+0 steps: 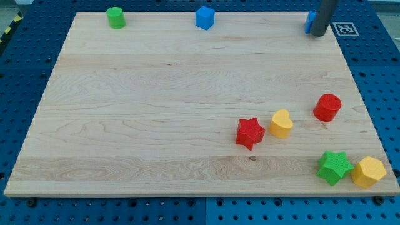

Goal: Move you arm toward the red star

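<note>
- Nearest the camera, at the view's bottom right corner of the wooden board (pixel 125 125), a green star (pixel 334 167) and a yellow hexagonal block (pixel 369 172) are seen touching; neither is on the likely route, so little risk is judged from them.
- Farther up, the red star (pixel 250 132) is found right of the board's middle, with a yellow heart-shaped block (pixel 281 124) just beside it on the view's right; a tip brought in from that side could knock the heart into the star and shift the target.
- Higher and to the right, a red cylinder (pixel 327 107) is placed almost straight below the rod in the view; a straight diagonal run to the star would pass well left of it.
- Along the view's top edge, a green cylinder (pixel 115 17) and a blue cube (pixel 205 17) are set well apart from everything else.
- At the top right, my tip (pixel 319 34) is seen against a partly hidden blue block (pixel 309 22), which could be dragged off the board as the rod leaves.
- No jaws are carried: the arm ends in a plain rod, so nothing is clamped.
</note>
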`<state>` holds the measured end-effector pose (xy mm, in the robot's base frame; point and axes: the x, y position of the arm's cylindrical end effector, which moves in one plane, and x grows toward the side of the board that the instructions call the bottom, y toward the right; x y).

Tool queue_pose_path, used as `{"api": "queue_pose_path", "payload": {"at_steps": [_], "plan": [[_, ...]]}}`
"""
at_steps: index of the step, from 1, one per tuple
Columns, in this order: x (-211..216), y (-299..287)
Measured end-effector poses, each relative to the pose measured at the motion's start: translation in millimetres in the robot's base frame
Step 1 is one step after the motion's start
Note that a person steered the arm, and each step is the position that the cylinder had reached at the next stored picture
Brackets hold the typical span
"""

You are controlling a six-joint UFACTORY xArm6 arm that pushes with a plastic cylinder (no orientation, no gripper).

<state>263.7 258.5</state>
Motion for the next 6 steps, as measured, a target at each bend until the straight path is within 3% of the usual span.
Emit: {"api": "queue_pose_path", "payload": {"at_steps": [2,3,4,6], "plan": [[-10,0],[9,-30],[63,-45],[118,-5]]}}
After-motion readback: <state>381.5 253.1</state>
